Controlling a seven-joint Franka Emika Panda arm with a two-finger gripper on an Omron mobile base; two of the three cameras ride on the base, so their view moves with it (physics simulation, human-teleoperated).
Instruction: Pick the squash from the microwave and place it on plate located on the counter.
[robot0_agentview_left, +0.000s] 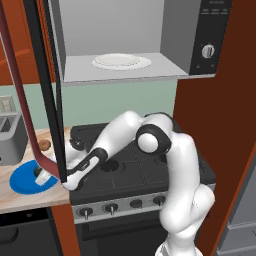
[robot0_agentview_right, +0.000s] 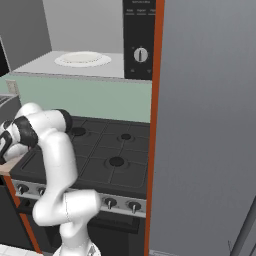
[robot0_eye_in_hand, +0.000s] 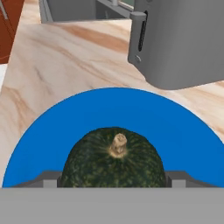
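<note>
The squash, dark green with a tan stem, sits between my gripper's fingers, whose tips press against its two sides. Below it lies the blue plate on the tan counter. From the left base view, my arm reaches down to the left, and the gripper holds the squash low over the plate. I cannot tell whether the squash touches the plate. Up above, the microwave stands open with a white plate on its turntable disc.
The microwave's dark-framed door hangs open just in front of the plate. A grey toaster stands behind the plate, and a small brown egg-shaped object lies on the counter nearby. The black stovetop is to the right.
</note>
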